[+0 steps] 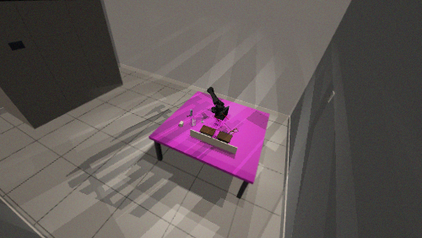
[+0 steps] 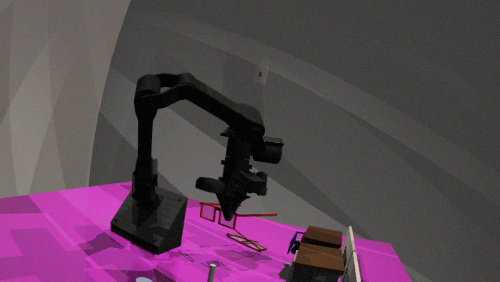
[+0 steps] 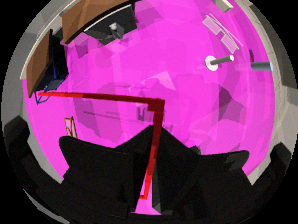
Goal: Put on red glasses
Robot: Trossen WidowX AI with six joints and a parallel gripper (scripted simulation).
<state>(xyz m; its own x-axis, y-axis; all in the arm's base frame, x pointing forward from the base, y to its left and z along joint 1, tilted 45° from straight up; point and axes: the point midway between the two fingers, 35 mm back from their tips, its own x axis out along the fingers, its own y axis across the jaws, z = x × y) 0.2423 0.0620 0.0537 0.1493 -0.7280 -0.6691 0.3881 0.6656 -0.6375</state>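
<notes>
The red glasses (image 2: 257, 215) (image 3: 120, 98) hang in the air, lens rims down, with one temple reaching toward the heads. My gripper (image 2: 229, 217) (image 3: 154, 129) is shut on their front frame, high above the table and short of the heads. One head (image 2: 317, 257) (image 3: 97, 22) has a brown top, a dark face and a bare grey nose. The other head (image 2: 322, 235) (image 3: 41, 65) wears blue glasses (image 2: 295, 243) (image 3: 51, 84). No green tag can be made out. The red temple's tip overlaps the blue glasses in the wrist view; whether they touch cannot be told.
A white board (image 1: 213, 141) (image 2: 352, 255) stands behind the heads. Orange-brown glasses (image 2: 246, 240) (image 3: 70, 127) lie on the magenta table. A rod on a round base (image 3: 211, 63), a grey-blue cylinder (image 3: 261, 66), pale glasses (image 3: 220, 33) and a small white block (image 1: 181, 123) are off to the other side.
</notes>
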